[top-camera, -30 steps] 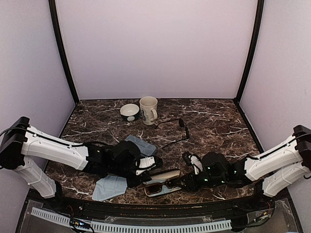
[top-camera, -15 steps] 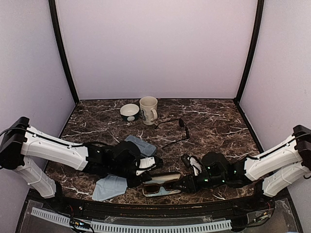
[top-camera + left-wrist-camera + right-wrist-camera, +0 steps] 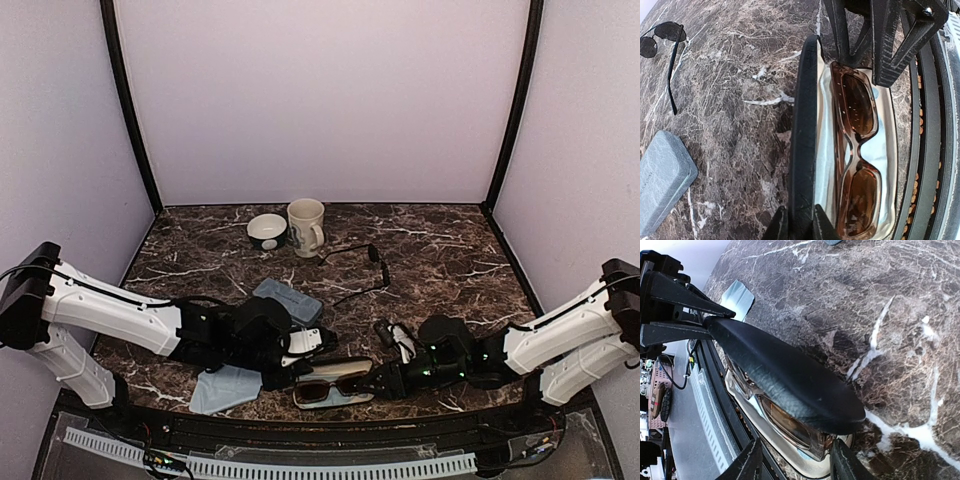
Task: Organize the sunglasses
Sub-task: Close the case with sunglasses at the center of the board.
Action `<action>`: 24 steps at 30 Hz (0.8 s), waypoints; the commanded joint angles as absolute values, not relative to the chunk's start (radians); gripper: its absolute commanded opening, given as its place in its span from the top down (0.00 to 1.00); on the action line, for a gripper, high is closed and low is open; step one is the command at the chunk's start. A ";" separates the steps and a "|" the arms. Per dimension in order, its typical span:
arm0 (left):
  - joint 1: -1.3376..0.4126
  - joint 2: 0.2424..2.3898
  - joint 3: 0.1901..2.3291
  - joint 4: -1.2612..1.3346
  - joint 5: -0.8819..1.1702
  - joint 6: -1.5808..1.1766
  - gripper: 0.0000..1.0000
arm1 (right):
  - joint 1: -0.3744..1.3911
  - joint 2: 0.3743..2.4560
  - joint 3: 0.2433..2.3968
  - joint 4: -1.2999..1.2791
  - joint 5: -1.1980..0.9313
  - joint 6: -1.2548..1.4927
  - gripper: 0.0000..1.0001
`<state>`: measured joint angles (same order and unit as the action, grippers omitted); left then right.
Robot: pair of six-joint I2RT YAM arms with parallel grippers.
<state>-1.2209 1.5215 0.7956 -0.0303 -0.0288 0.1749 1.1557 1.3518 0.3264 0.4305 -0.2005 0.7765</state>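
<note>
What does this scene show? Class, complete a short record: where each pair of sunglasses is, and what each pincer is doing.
Brown squarish thick-framed sunglasses: lying in the open black oval case, on its pale lining
Thin black wire-framed sunglasses: loose on the marble table, apart from the case
Left pincer: shut on the case's lid rim
Right pincer: open, fingers astride the case's end
</note>
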 commanded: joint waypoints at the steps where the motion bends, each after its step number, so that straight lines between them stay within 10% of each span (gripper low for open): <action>1: -1.236 1.501 0.804 -0.005 -0.050 0.189 0.86 | 1.152 1.343 0.316 0.508 -0.233 0.790 0.54; 24: -1.266 1.467 0.780 0.023 -0.185 0.204 0.88 | 1.161 1.344 0.301 0.551 -0.272 0.813 0.56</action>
<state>-1.2552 1.5154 0.7956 -0.0227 -0.1501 0.1928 1.1557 1.3514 0.3073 0.4896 -0.2516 0.7998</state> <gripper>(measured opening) 0.121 0.441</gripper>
